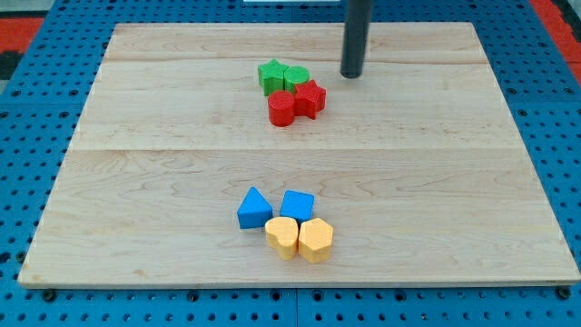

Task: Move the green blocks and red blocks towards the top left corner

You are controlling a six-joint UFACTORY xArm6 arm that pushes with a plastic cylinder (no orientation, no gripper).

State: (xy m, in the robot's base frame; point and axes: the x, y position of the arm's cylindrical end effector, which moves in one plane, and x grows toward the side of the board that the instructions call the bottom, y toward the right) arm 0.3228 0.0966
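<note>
Two green blocks and two red blocks sit in a tight cluster at the upper middle of the board. The green star (270, 75) is at the cluster's top left and the green round block (296, 78) touches its right side. The red cylinder (281, 109) lies below them and the red star (310, 98) is at the cluster's right. My tip (351, 75) stands to the right of the cluster, apart from it, level with the green blocks.
A blue triangle (253, 209), a blue cube (297, 205) and two yellow blocks (282, 237) (316, 240) are bunched near the bottom middle of the wooden board (136, 182). Blue pegboard surrounds the board.
</note>
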